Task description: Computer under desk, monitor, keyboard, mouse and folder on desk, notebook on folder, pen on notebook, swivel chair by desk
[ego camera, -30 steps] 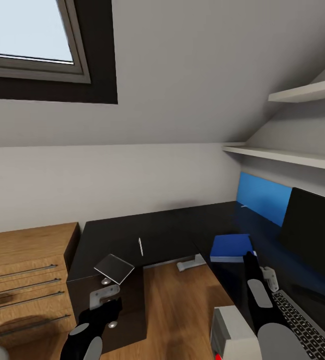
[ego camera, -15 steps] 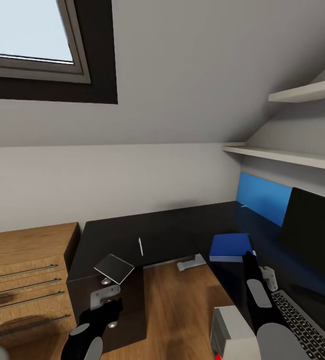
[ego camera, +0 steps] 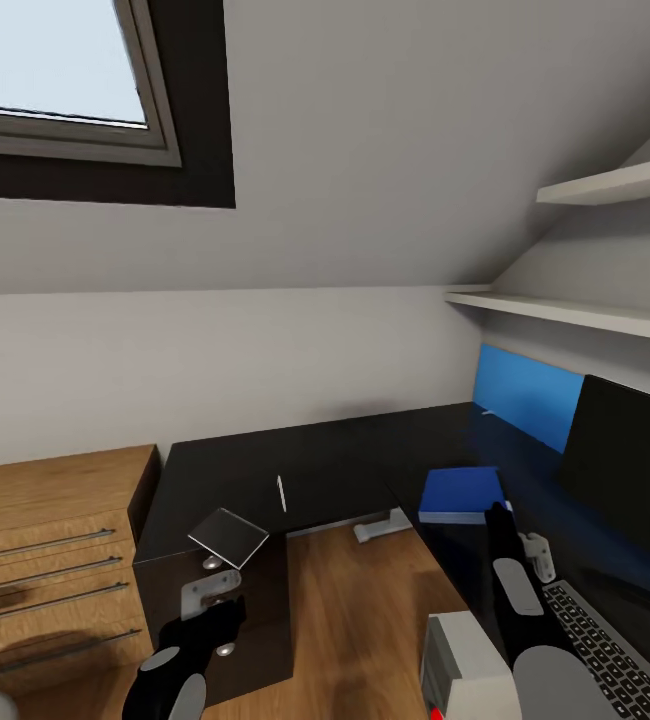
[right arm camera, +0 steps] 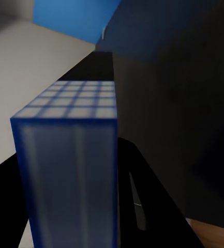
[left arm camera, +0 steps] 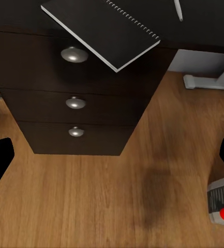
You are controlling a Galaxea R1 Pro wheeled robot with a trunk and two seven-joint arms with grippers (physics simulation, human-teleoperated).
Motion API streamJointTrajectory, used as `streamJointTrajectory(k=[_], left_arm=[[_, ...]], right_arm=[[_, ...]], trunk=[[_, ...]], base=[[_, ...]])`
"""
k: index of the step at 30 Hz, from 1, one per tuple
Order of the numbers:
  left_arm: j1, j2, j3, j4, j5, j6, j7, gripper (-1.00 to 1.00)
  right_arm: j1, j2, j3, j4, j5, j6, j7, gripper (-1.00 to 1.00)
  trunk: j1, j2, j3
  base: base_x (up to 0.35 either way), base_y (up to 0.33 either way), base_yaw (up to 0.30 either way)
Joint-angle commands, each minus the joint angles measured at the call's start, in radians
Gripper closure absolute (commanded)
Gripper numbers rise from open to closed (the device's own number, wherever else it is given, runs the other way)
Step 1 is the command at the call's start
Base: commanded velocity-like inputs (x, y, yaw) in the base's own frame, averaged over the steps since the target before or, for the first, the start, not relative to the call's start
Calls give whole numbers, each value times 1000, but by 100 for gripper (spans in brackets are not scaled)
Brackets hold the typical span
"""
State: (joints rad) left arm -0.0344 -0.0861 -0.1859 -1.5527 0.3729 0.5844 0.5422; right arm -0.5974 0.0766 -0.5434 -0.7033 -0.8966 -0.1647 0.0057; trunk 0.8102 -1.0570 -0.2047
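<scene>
While left pincer [ego camera: 208, 592] hangs open before drawer unit [left arm camera: 75, 103], notebook [ego camera: 228, 536] overhangs worktop [ego camera: 265, 470] corner, pen [ego camera: 281, 493] nearby; right pincer [ego camera: 510, 522] state unclear, folder [ego camera: 462, 493] between its fingers over worktop.

The head view looks forward and down from above both arms onto the desk [ego camera: 335, 460] corner, from mid distance. The left wrist view faces down, close over the drawers [left arm camera: 75, 103] and floor [left arm camera: 117, 201], sharing the notebook [ego camera: 228, 536] [left arm camera: 104, 31] with it. The right wrist view looks along the desktop, very near the folder [right arm camera: 70, 155] [ego camera: 462, 495].
</scene>
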Motion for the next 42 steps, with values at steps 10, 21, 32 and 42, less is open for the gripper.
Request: streamJointTrajectory(k=[10,21,32,42], left_arm=[[-1,0,-1,-1,10,2,10,-100],[-1,-1,-1,0,11,2,10,-100],[5,-2,-2,-5,16,7,12,-100],[30,-18,-3,-58,25,9,12,-100]], right_arm=[[-1,0,-2,-1,-10,-3,0,100],[-1,0,-3,-1,-10,-5,-1,100],[-3,-6,-3,-7,-17,4,-6,100],[-5,11,-1,-10,-3,-15,9,100]], trunk=[[0,-1,-1],[0,-1,-2],[0,-1,-3],[0,-1,-3]], base=[[0,0,0],[0,0,-64],[0,0,-31],[0,0,0]])
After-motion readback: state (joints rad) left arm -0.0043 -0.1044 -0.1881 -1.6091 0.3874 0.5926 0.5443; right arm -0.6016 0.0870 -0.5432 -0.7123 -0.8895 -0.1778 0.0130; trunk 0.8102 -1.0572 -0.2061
